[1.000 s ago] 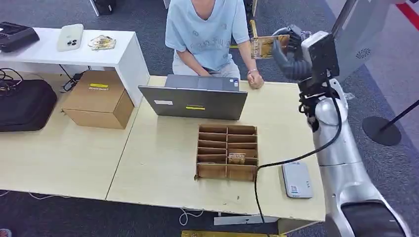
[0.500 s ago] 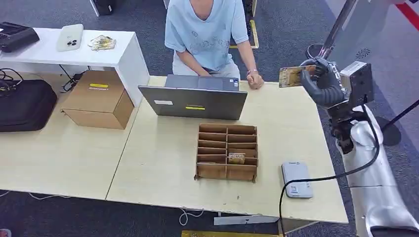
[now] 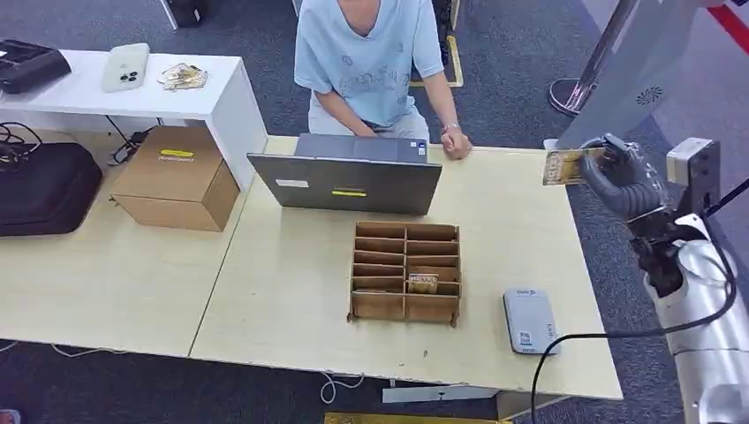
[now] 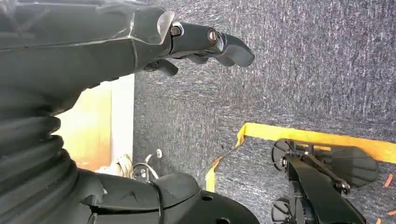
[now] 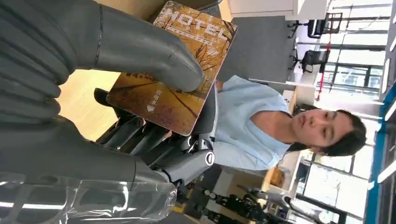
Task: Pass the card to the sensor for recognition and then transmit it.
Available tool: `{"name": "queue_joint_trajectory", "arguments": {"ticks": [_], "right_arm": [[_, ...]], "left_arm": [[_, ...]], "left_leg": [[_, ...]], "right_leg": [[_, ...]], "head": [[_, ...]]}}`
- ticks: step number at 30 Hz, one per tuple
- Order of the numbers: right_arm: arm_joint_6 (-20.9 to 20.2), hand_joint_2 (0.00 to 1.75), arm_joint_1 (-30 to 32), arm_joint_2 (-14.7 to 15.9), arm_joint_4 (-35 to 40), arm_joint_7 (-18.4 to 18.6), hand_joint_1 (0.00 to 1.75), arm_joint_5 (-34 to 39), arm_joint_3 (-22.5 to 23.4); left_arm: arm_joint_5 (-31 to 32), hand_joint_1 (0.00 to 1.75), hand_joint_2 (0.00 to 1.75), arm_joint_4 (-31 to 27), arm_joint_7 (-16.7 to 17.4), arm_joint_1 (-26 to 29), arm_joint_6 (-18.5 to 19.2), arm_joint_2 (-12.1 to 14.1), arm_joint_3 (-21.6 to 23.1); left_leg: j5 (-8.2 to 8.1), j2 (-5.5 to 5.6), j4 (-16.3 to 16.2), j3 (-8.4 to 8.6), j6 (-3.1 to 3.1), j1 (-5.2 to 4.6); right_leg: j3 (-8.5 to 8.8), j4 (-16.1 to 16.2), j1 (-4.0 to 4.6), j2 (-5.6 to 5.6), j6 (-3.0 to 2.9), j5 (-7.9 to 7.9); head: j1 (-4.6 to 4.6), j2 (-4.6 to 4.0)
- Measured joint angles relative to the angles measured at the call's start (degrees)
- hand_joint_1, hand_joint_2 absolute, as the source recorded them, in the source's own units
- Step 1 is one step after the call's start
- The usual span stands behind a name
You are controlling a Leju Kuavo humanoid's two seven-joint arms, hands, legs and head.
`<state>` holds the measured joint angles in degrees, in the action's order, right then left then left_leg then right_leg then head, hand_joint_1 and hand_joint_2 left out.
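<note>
Head view puts the card point(image 3: 565, 166) up in the air beyond the right end of the table point(image 3: 291, 291), pinched in the right hand point(image 3: 621, 179) and well apart from the sensor point(image 3: 530, 321), the grey pad lying flat near the table's front right corner. Right wrist view shows the grip plainly: the thumb point(image 5: 144, 49) presses across the card's point(image 5: 175, 70) printed face and the darker fingers point(image 5: 140, 137) back it from behind, so the hand is closed firmly on it (the print reads "HOTEL").

As I judge it, the card is in hand but not at the sensor, so the recognition step is not shown as done; what is left is to bring the card down over the grey pad, then hand it on, most likely to the person point(image 3: 371, 62) seated behind the laptop point(image 3: 349, 181).

The left hand point(image 4: 205, 44) hangs beside the robot over the carpet, holding nothing; its fingers look loosely extended, not clenched.

The brown divided rack point(image 3: 406, 272) stands in the middle of the table, just left of the sensor. One compartment in its right column, in the front row, holds another card point(image 3: 423, 283); the other cells look bare, though their depths are hard to read from above. A cardboard box point(image 3: 172, 177) sits closed at the table's far left.
</note>
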<state>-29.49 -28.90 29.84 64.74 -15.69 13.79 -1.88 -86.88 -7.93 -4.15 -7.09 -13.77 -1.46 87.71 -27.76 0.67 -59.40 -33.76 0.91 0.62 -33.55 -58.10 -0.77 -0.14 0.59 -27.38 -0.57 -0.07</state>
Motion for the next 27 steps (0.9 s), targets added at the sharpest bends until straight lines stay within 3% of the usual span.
{"name": "queue_joint_trajectory", "arguments": {"ticks": [13, 27], "right_arm": [[-1.1, 1.75, 5.3, 2.3, -7.8, -1.4, 1.75, -1.1, 1.8], [0.9, 1.75, 18.5, 0.7, -3.4, 0.8, 1.75, -3.1, 8.8]], "left_arm": [[-0.4, 0.0, 1.75, 0.0, 0.2, 0.0, 0.0, 0.1, 0.0], [-0.2, 0.0, 1.75, 0.0, 0.4, 0.0, 0.5, 0.3, 0.0]], "left_leg": [[-0.02, 0.0, 0.0, -0.01, -0.02, 0.0], [-0.06, 0.04, 0.0, -0.05, -0.03, 0.0]], "right_leg": [[0.0, 0.0, 0.0, -0.01, 0.01, -0.01], [0.0, 0.0, 0.0, -0.08, 0.02, -0.04]], "head": [[0.02, 0.0], [0.0, 0.0]]}}
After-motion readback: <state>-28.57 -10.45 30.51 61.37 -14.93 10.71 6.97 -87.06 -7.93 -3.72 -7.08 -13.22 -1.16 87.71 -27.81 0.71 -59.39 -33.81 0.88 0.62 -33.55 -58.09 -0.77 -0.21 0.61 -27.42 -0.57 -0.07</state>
